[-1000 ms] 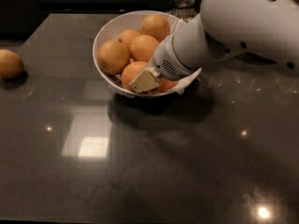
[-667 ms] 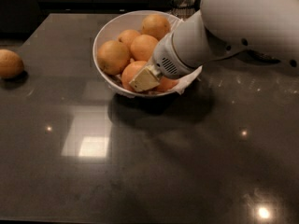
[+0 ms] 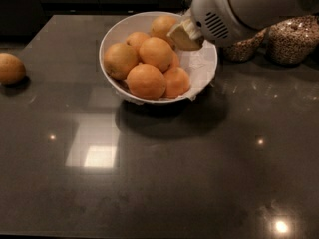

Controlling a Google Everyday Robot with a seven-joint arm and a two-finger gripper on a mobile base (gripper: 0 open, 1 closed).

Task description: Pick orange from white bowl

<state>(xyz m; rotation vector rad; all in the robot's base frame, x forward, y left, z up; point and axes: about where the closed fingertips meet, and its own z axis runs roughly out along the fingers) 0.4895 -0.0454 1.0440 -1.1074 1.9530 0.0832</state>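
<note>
The white bowl (image 3: 110, 40) stands on the dark counter at upper centre, lined with crumpled white paper and holding several oranges. The front orange (image 3: 146, 81) lies fully exposed. My gripper (image 3: 184, 36) reaches in from the upper right on a thick white arm. Its beige tip hangs over the bowl's back right part, beside the rearmost orange (image 3: 163, 25). No orange shows in its hold.
One loose orange (image 3: 10, 68) lies on the counter at the far left. Two glass jars of grains (image 3: 291, 40) stand at the right behind the arm. The dark glossy counter (image 3: 159, 183) stretches toward the front with ceiling-light reflections.
My arm has lifted off the bowl's front right and drawn up to the right. The oranges it covered now show. The bowl and the loose orange stay put.
</note>
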